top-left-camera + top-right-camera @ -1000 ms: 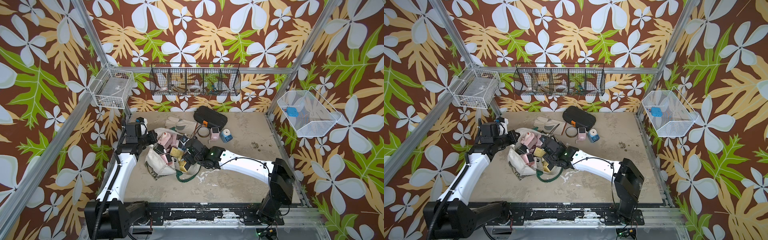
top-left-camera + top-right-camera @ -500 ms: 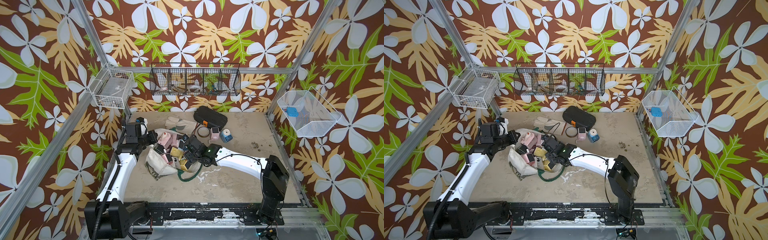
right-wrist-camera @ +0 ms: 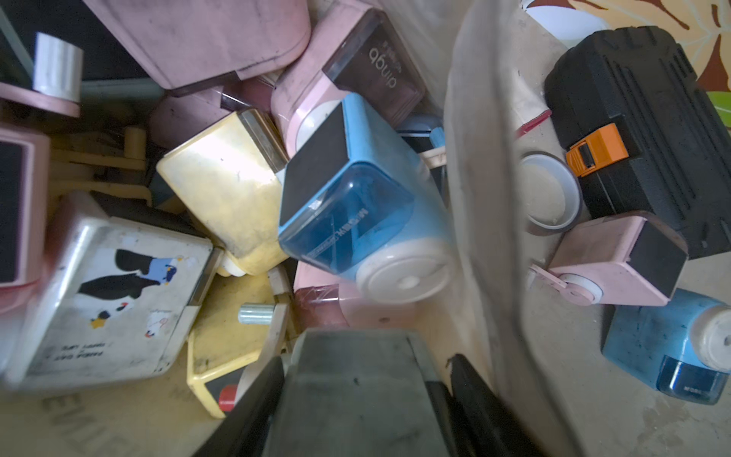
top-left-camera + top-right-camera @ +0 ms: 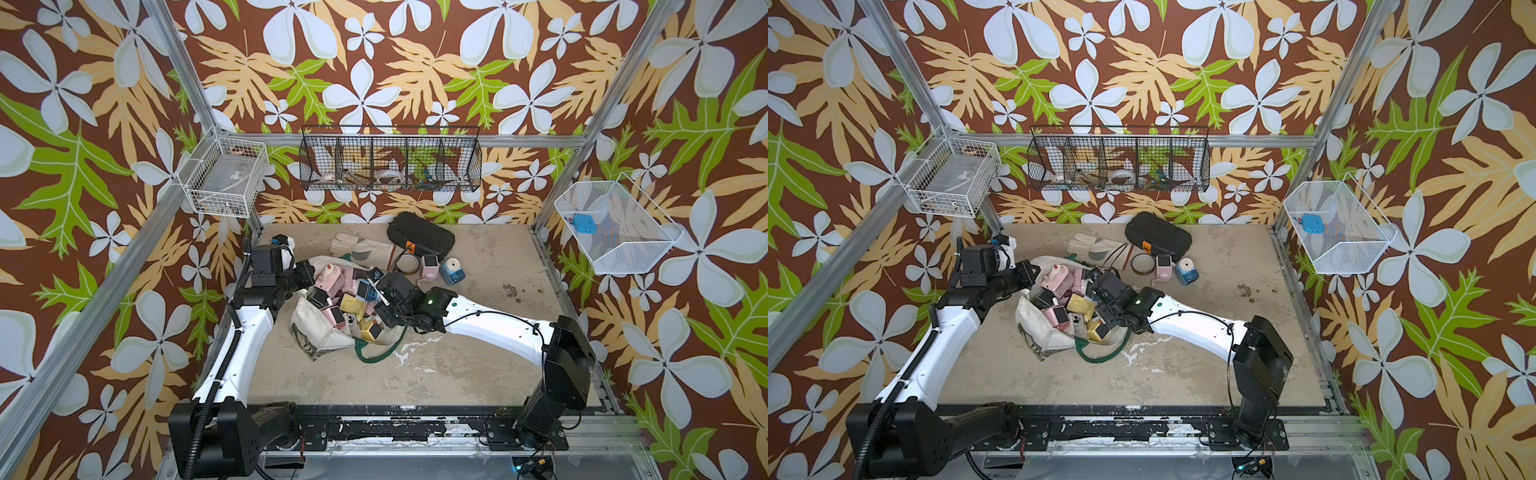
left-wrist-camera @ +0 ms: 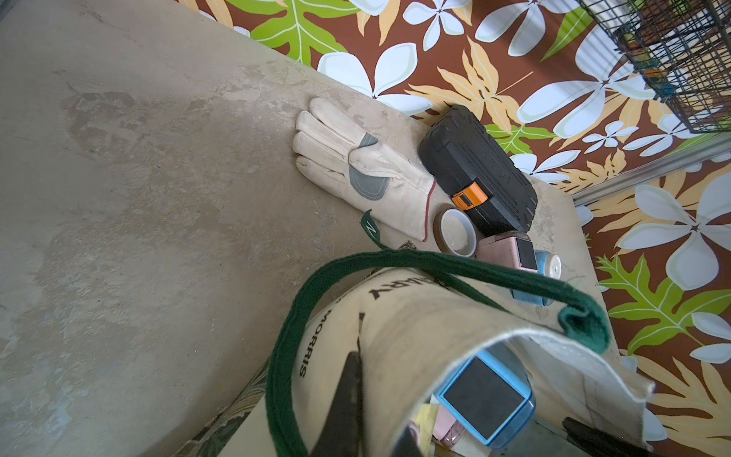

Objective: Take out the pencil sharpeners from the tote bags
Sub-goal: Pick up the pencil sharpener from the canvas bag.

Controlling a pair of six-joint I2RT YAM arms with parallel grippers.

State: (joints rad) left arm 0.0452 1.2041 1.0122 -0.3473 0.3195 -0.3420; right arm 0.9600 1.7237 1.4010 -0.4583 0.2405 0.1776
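The cream tote bag (image 4: pixel 316 328) lies open at mid-table, full of pastel pencil sharpeners (image 4: pixel 353 303). My left gripper (image 4: pixel 309 274) is shut on the bag's far rim, and the left wrist view shows the cloth (image 5: pixel 415 336) pinched between its fingers (image 5: pixel 350 395). My right gripper (image 4: pixel 380 297) reaches into the bag's mouth. In the right wrist view the right gripper (image 3: pixel 366 362) has its jaws closed against a grey sharpener (image 3: pixel 356 403). A blue sharpener (image 3: pixel 348 205) lies just beyond it. A pink sharpener (image 4: pixel 430 266) and a blue one (image 4: pixel 453 270) stand outside the bag.
A pale glove (image 4: pixel 361 249), a black hard case (image 4: pixel 419 235) and a brown tape roll (image 4: pixel 405 262) lie behind the bag. A black wire basket (image 4: pixel 390 162) hangs on the back wall. White wire baskets hang at the left (image 4: pixel 226 178) and right (image 4: pixel 615 228).
My right arm has drawn back slightly to the right and its jaws have narrowed round the grey sharpener. The left arm and the bag rim have not moved.
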